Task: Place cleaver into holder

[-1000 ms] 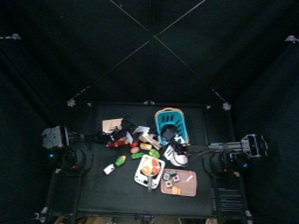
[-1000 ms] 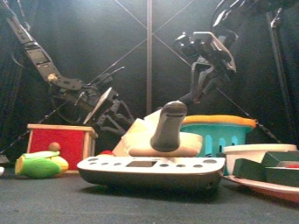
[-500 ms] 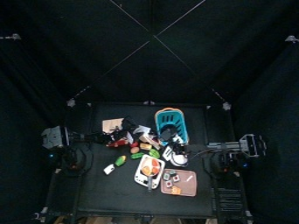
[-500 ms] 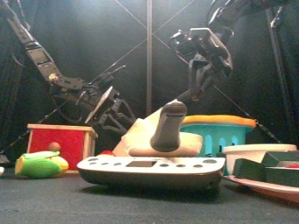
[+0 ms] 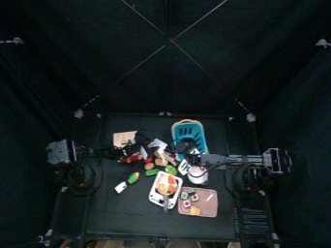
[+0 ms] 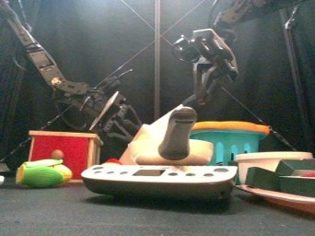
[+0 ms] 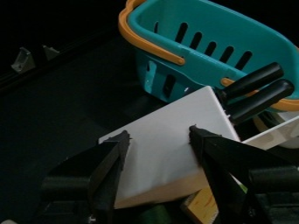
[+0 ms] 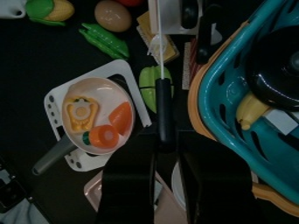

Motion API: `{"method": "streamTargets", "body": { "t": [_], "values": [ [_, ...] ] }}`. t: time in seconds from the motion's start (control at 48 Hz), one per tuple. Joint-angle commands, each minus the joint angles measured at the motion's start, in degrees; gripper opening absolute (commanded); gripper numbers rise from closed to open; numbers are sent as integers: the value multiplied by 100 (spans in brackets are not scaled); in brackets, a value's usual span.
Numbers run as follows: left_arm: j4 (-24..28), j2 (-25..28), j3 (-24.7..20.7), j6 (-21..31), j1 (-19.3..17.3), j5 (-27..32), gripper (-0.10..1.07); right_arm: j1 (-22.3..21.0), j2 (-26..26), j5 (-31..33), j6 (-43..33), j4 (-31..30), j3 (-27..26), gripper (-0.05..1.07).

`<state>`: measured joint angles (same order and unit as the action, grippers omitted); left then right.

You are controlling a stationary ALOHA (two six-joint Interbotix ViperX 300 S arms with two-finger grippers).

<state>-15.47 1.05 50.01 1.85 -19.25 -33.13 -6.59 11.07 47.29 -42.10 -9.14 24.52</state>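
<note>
The holder (image 6: 64,152) stands near the middle of the desk (image 6: 50,207), with a basket and many toy foods close around it. The left claw (image 7: 158,134) hangs released beside it, jaws spread wide over a white slab (image 7: 176,144). High above the crowded middle, in free air, the right claw (image 8: 162,149) grasps the cleaver (image 8: 160,96), seen edge-on. Right of that, the teal basket (image 6: 231,140) holds a black round thing (image 8: 278,83) and a yellow piece (image 8: 247,112).
</note>
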Motion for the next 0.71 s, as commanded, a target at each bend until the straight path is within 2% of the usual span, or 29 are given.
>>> {"method": "streamTargets", "body": {
  "t": [0.0, 0.333, 0.688],
  "values": [
    [9, -26, -62, -9, 9, 9, 92, -44, 132, 18, 9, 18, -229, 50],
    [9, -18, -70, -9, 9, 123, 92, -237, 105, 79, 18, 79, -422, 52],
    [9, -18, -79, -9, 9, 123, 92, -396, 44, -167, 26, 132, -422, 52]
  ]
}}
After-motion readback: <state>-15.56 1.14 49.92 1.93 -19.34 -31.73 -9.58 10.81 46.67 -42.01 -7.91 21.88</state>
